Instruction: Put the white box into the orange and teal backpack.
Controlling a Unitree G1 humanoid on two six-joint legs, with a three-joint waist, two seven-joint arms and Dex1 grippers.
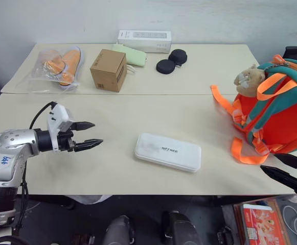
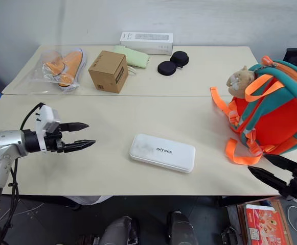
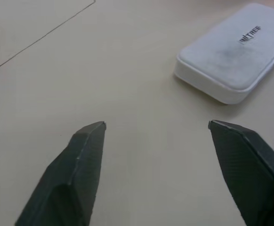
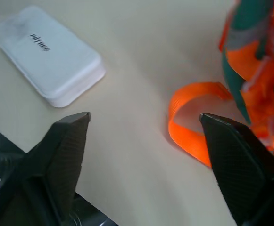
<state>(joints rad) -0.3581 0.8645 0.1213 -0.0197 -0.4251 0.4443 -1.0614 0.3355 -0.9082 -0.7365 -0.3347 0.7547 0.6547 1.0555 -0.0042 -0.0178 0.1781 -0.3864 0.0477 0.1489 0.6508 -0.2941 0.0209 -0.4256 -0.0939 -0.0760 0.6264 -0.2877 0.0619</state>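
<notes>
While nothing is yet gripped, step in hand judged as approach, before any pickup.

Near edge, 4 o'clock: right gripper (image 1: 286, 170), two black fingers parted, empty, hovering over the table edge just short of a loose orange webbing strap (image 4: 191, 120).

Near, 8 o'clock: left gripper (image 1: 87, 135), black fingers parted, empty, aimed along the tabletop toward the centre.

Centre, slightly toward 6 o'clock: flat white box with rounded corners and small dark lettering (image 1: 167, 152), lying flat on the beige table (image 1: 112, 112), between the two grippers, touched by neither.

Mid-distance, 3 o'clock: small orange and teal backpack with tan plush animal (image 1: 273, 109), upright; whether its mouth is open, cannot tell.

Far, 11 to 12 o'clock: bagged orange shoes (image 1: 60, 66), brown cardboard cube (image 1: 108, 70), long white carton (image 1: 144, 41), two black discs (image 1: 171, 61).

Next move, as judged: close on the box across its narrow width, lift, carry toward 3 o'clock.

View differences: left wrist shows open tabletop between fingers and box; right wrist shows strap loop lying between its fingers; head views give the whole layout.
</notes>
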